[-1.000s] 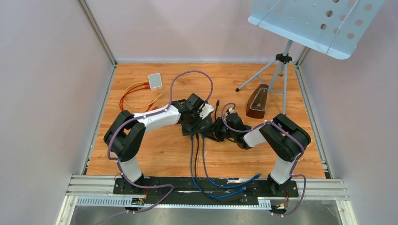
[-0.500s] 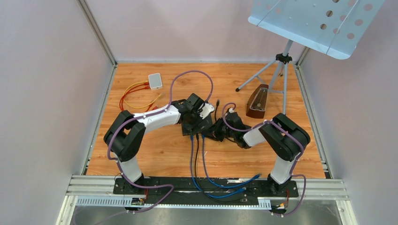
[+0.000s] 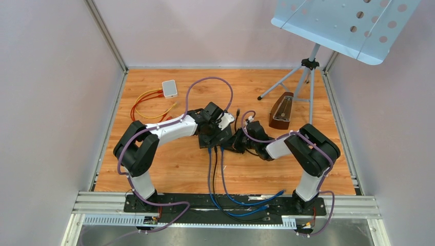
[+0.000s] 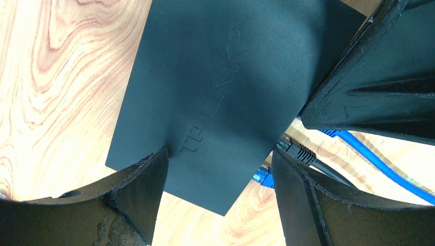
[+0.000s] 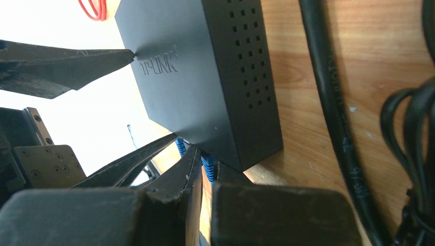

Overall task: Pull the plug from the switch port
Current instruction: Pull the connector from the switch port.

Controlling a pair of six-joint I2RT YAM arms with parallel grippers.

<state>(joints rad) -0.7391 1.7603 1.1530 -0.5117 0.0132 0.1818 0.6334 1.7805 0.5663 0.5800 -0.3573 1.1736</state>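
- As the arms meet mid-table, the black switch lies flat on the wood between them, its ports facing the near edge.
- Left gripper is over the switch, fingers spread wide; from its own wrist view the left gripper straddles the switch at its near corner.
- From the right wrist, one left finger touches the switch on top, just beside the logo.
- Right gripper comes in from the right, low at the port side.
- Its fingers are clamped tight: right gripper pinches the blue plug, which sits in its port at the near face.
- Blue cables run from the switch to the near edge.
- Black cable lies just right of the switch.
- Far left: white box with red and yellow cables.
- Far right: metronome beside a music stand.
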